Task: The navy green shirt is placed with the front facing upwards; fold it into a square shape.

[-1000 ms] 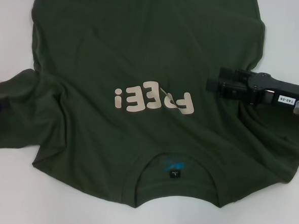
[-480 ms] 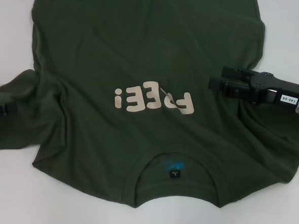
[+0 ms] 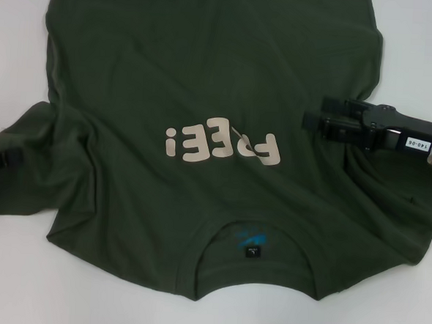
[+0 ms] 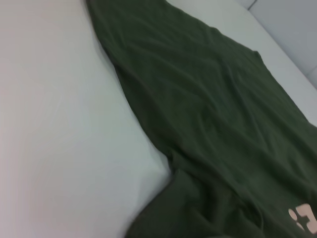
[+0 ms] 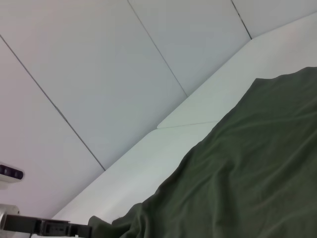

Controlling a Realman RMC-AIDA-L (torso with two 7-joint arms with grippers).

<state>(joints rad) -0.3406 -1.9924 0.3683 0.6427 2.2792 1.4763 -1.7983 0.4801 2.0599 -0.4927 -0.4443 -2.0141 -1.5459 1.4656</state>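
Your head camera looks steeply down on the dark olive-green cotton T-shirt (image 3: pixel 203 132) spread over the white tabletop (image 3: pixel 18 40). Both wrist cameras sit low and close, skimming across that same cloth; the right one faces the panelled wall (image 5: pixel 99 74).

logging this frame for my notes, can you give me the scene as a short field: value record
shirt: navy green shirt spread on the white table, front up, not folded
print: cream letters on the chest
collar: nearest the robot, black neck label showing
sleeves: both rumpled
left gripper: at the left sleeve edge
right gripper: over the shirt near the right sleeve
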